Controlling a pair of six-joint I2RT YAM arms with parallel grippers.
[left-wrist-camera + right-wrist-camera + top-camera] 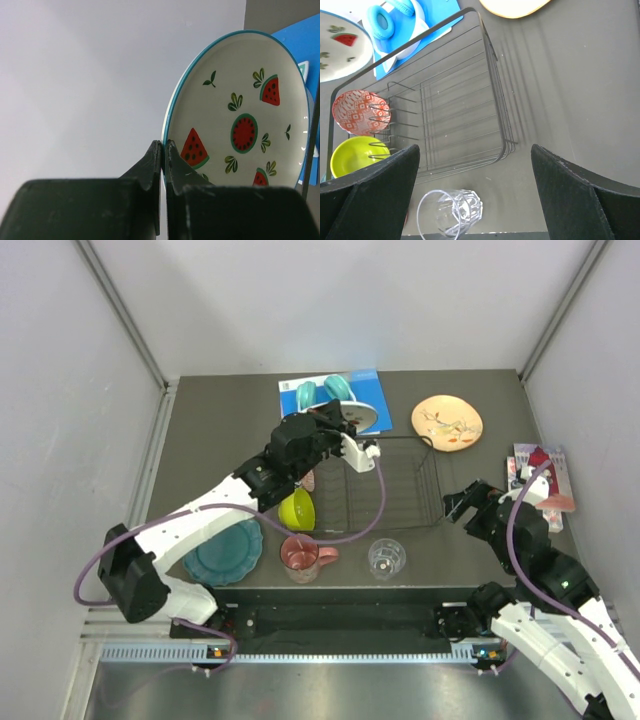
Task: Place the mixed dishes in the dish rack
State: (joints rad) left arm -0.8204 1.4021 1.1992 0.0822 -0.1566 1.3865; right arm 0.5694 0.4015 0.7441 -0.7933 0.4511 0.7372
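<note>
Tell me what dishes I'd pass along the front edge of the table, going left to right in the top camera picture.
teal plate → pink mug → glass

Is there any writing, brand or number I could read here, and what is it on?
No text can be read in any view.
The colourful printed pack at the table's right edge: print too small and blurred to read.
The blue book: no lettering visible.
The watermelon plate: pictures only, no words.
</note>
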